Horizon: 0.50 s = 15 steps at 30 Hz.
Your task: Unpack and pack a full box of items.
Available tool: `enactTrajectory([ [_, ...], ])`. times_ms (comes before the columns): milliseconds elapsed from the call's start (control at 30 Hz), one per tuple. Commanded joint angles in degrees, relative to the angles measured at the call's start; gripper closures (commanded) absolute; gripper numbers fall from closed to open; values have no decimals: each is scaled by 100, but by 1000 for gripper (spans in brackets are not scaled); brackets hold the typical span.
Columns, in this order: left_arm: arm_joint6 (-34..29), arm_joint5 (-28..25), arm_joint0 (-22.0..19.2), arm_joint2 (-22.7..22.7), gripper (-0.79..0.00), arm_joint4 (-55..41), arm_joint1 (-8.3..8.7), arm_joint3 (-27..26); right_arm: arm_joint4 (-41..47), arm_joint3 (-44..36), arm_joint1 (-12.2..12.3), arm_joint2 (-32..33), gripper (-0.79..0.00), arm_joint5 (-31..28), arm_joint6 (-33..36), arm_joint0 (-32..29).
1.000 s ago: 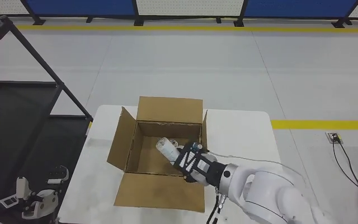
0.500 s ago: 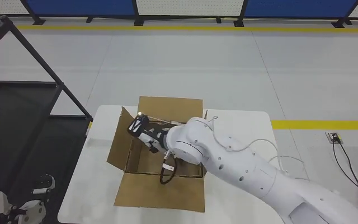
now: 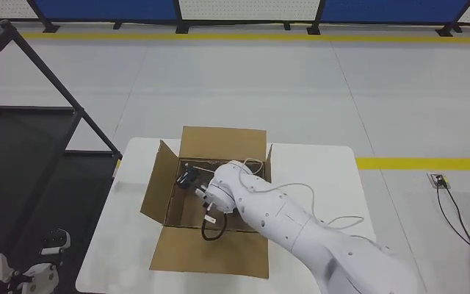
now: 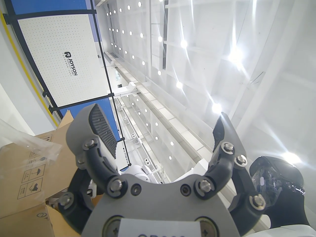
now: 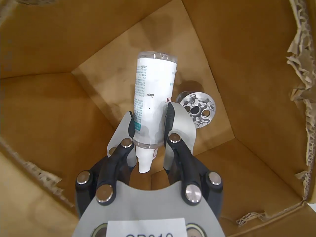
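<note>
An open cardboard box (image 3: 220,142) stands on the white table (image 3: 323,176). My right arm reaches down into its far left part, with the right gripper (image 3: 188,178) low inside. The right gripper (image 5: 150,111) is shut on a clear bottle (image 5: 153,92) with a white label, held near its neck, base pointing at the box floor. A round metal flange part (image 5: 197,110) lies on the box floor (image 5: 158,38) beside the bottle. My left gripper (image 4: 159,115) points up at the ceiling, open, with nothing between its fingers.
The box's four flaps stand open, the front one (image 3: 209,253) lying toward me. A black cable loop (image 3: 209,229) hangs from the arm inside the box. A black frame (image 3: 66,110) stands left of the table. Brown cartons (image 4: 22,173) and clear plastic (image 4: 27,139) sit by the left gripper.
My right arm swung with the bottle from the box's near right side to its far left, then came down lower inside the box. The bottle stays held.
</note>
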Motion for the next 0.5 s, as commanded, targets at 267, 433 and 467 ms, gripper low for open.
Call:
enactTrajectory([
  [267,0,0,0,0,-785,0,0,0,-7,1279,-640,34,-440,-802,-341,4],
  [433,0,0,0,0,-785,0,0,0,-43,1593,-823,88,-462,-973,-449,45],
  [467,0,0,0,0,-785,0,0,0,-38,1637,-849,107,-449,-1011,-495,53],
])
